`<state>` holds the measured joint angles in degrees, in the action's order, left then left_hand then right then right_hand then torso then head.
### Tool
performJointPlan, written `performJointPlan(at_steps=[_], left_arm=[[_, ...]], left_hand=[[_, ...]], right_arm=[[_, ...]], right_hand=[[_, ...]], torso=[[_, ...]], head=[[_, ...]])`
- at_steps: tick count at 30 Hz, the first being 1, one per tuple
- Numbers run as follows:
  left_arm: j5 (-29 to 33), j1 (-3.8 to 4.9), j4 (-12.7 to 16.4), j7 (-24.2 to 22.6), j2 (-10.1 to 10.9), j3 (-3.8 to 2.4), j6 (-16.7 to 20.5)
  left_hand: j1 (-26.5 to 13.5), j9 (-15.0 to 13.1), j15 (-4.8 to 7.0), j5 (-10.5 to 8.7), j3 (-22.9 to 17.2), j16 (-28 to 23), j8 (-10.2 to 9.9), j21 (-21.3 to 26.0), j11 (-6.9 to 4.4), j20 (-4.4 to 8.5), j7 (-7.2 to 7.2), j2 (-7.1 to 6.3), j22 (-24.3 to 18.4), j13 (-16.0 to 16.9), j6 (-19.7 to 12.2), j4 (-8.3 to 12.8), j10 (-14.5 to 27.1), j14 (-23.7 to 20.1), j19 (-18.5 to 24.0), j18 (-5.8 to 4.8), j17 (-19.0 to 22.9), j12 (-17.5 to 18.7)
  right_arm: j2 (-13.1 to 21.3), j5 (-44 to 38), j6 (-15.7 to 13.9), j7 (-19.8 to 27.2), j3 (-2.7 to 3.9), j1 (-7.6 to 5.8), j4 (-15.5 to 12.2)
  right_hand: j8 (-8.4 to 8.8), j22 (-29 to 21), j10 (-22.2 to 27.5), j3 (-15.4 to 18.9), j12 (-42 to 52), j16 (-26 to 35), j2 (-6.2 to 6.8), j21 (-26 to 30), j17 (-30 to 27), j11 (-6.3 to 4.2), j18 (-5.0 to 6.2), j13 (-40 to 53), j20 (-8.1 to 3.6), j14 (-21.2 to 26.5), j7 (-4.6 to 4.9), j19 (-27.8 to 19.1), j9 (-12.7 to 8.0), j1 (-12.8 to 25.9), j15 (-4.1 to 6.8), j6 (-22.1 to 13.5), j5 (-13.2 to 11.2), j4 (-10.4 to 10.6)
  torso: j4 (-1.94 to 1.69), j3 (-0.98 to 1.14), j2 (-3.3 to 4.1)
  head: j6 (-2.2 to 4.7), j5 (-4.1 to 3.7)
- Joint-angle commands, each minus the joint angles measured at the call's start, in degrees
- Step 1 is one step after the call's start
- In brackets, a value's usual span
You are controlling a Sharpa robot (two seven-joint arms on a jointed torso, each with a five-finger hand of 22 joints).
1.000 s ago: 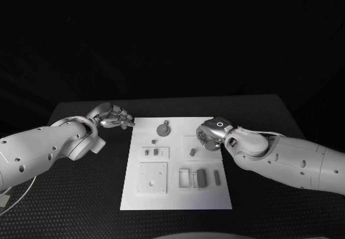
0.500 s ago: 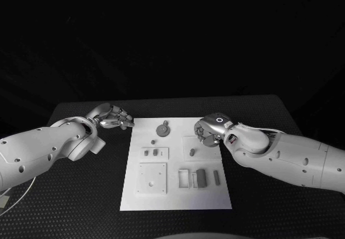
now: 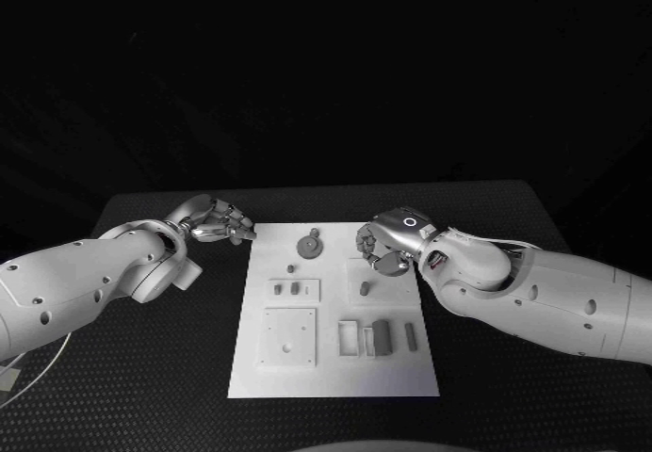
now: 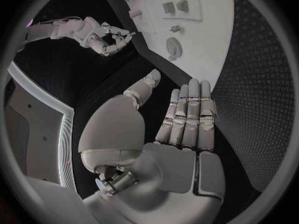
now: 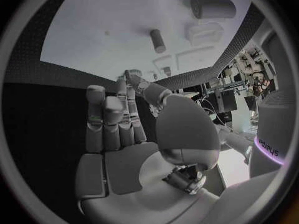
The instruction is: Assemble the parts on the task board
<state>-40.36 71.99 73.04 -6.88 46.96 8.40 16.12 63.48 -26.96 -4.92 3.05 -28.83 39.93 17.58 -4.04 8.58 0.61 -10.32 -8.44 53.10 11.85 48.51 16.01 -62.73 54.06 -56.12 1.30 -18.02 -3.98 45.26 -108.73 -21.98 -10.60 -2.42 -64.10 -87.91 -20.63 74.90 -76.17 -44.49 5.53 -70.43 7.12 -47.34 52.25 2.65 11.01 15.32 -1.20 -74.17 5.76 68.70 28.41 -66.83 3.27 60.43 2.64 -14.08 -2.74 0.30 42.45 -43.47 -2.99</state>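
My right hand (image 3: 386, 247) hovers empty and mostly curled over the far right of the task board (image 3: 334, 381), near the small peg (image 3: 365, 278), my left hand (image 3: 215, 221) unclenched beside the board; I judge a reach-and-pinch comes next.
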Motion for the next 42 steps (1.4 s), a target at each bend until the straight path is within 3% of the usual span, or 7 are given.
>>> performJointPlan(at_steps=[1,8,15,23,25,33,42], left_arm=[[-0.2,0.04,-0.2,-0.4,-0.3,-0.04,-0.4],[-0.2,0.04,-0.3,-0.4,-0.5,-0.04,-0.4],[-0.2,0.04,-0.3,-0.5,-0.9,-0.04,-0.3],[-0.2,0.05,-0.2,-0.5,-0.8,-0.04,0.0],[-0.2,0.05,-0.5,-0.5,-1.0,-0.04,0.1],[-0.2,0.06,-0.5,-0.5,-1.1,-0.04,0.1],[-0.2,0.06,-0.5,-0.5,-1.3,-0.04,0.0]], left_hand=[[0.5,0.1,0.1,-0.19,0.4,-0.4,0.2,-0.2,0.26,-0.06,-0.24,-0.05,-0.1,-0.1,-0.2,0.0,0.1,0.4,-0.4,0.95,-0.1,0.0],[0.5,0.1,0.1,-0.19,0.4,-0.4,0.2,-0.2,0.27,-0.05,-0.24,-0.05,-0.1,-0.1,-0.2,0.0,0.1,0.4,-0.4,0.93,-0.1,0.0],[0.5,0.1,0.1,-0.19,0.4,-0.4,0.2,-0.2,0.27,-0.04,-0.25,-0.04,-0.1,-0.1,-0.2,0.0,0.1,0.4,-0.4,0.92,-0.2,0.0],[0.4,0.1,0.09,-0.19,0.5,-0.6,0.2,-0.1,0.25,-0.04,-0.23,-0.08,-0.2,-0.1,-0.2,-0.1,0.1,0.4,-0.4,0.86,-0.3,0.0],[0.4,0.1,0.08,-0.19,0.5,-0.6,0.2,-0.1,0.25,-0.04,-0.23,-0.1,-0.2,-0.1,-0.2,-0.1,0.0,0.4,-0.3,0.85,-0.3,0.0],[0.4,0.1,0.06,-0.19,0.5,-0.7,0.2,-0.1,0.23,-0.04,-0.21,-0.1,-0.2,-0.1,-0.2,-0.1,0.0,0.3,-0.3,0.82,-0.3,0.0],[0.4,0.1,0.05,-0.19,0.5,-0.7,0.2,-0.1,0.23,-0.03,-0.2,-0.1,-0.3,-0.2,-0.2,-0.1,0.0,0.3,-0.3,0.8,-0.4,0.0]], right_arm=[[-0.7,0.3,-0.1,0.7,-0.01,0.05,-1.4],[-3.4,0.3,0.4,1.1,-0.02,0.2,-3.5],[-6.9,0.3,0.7,1.7,-0.15,1.49,-3.4],[-9.7,0.0,1.3,2.1,-1.24,3.17,-2.1],[-10.3,0.0,1.5,2.3,-1.8,3.63,-1.7],[-11.6,0.1,2.0,2.6,-3.12,4.95,-0.6],[-13.3,0.1,2.2,3.0,-3.47,6.31,1.1]], right_hand=[[-0.14,1.0,-0.4,-0.3,0.3,-0.2,0.4,-0.1,0.1,-0.04,3.99,0.1,-0.46,-0.1,-0.01,0.0,0.1,-0.1,0.49,0.4,0.4,0.0],[-0.13,1.0,-0.4,-0.4,0.3,-0.2,0.37,-0.1,0.1,-0.05,3.99,0.1,-0.47,-0.1,-0.01,0.0,0.1,-0.1,0.5,0.4,0.4,0.0],[-0.11,1.0,-0.4,-0.4,0.3,-0.2,0.3,-0.1,0.1,-0.05,3.99,0.0,-0.47,-0.1,0.0,0.0,0.1,-0.1,0.51,0.4,0.4,0.0],[-0.06,1.0,-0.4,-0.4,0.2,-0.2,0.19,-0.1,0.1,-0.05,3.99,0.0,-0.49,0.0,0.02,0.0,0.1,-0.1,0.51,0.3,0.4,0.0],[-0.05,1.0,-0.4,-0.4,0.2,-0.2,0.17,-0.1,0.1,-0.05,3.99,0.0,-0.49,0.0,0.03,0.0,0.1,-0.1,0.51,0.3,0.4,0.0],[-0.02,1.0,-0.3,-0.4,0.1,-0.2,0.09,-0.1,0.1,-0.04,3.99,0.0,-0.49,0.0,0.04,0.0,0.2,0.0,0.51,0.3,0.3,0.0],[0.0,1.0,-0.3,-0.4,0.1,-0.2,0.02,-0.1,0.1,-0.04,3.99,0.0,-0.5,0.0,0.06,0.0,0.2,0.0,0.5,0.2,0.3,0.0]], torso=[[-0.07,-0.01,-0.01],[-0.01,0.0,0.0],[-0.07,-0.04,-0.03],[-0.17,-0.04,0.01],[-0.05,-0.02,0.07],[0.01,-0.04,0.06],[-0.06,0.04,0.06]], head=[[0.02,0.43],[0.02,1.28],[-0.01,2.2],[-0.48,3.5],[-0.53,3.95],[-0.99,4.54],[-1.42,4.92]])
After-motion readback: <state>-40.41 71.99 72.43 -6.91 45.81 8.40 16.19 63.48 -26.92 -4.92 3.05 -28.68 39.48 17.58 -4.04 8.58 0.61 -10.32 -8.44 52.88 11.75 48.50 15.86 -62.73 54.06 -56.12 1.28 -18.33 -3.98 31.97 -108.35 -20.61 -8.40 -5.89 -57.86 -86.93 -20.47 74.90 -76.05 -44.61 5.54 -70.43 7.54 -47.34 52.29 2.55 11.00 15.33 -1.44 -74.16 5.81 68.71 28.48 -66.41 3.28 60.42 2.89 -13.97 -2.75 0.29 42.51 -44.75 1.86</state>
